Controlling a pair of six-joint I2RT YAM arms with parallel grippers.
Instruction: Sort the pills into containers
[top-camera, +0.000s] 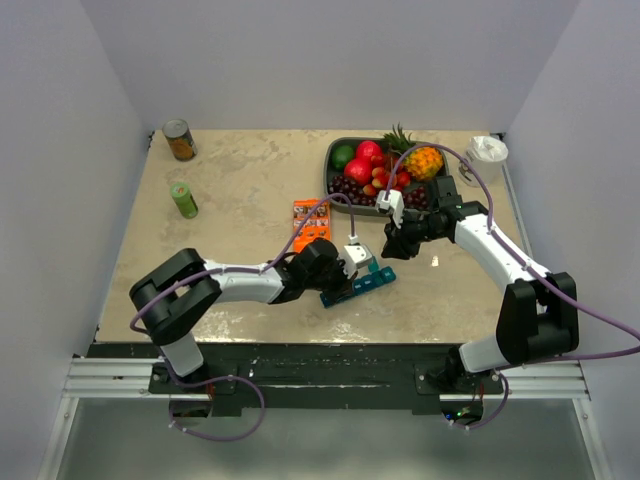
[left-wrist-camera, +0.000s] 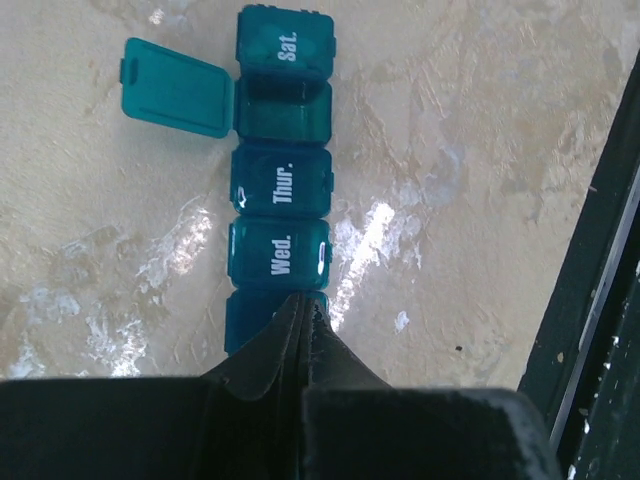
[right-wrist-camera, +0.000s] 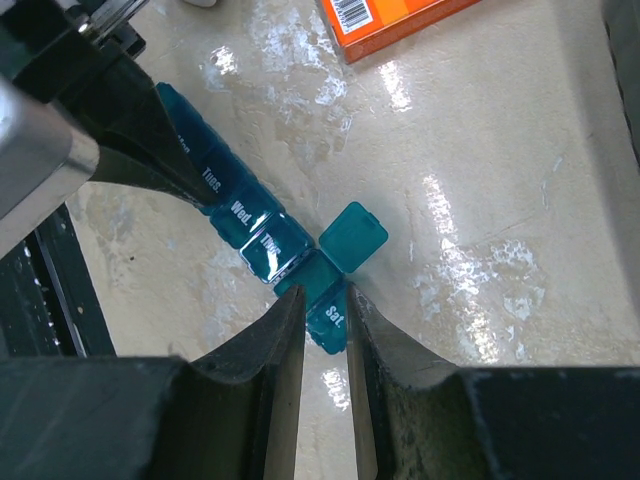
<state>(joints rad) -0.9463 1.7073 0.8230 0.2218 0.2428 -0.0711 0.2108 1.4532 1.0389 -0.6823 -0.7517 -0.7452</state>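
We see the left gripper shut tight, its tips together over the teal pill organiser just below the "Wed." box, hiding the strip's lower end. In the overhead frame the organiser lies at lower centre. The right gripper hangs above the "Sat." end, a narrow slit between its fingers. One lid lies flipped open at upper left of the left wrist view. An orange box is cut off at the right wrist view's top edge. We cannot make out the pills in any view.
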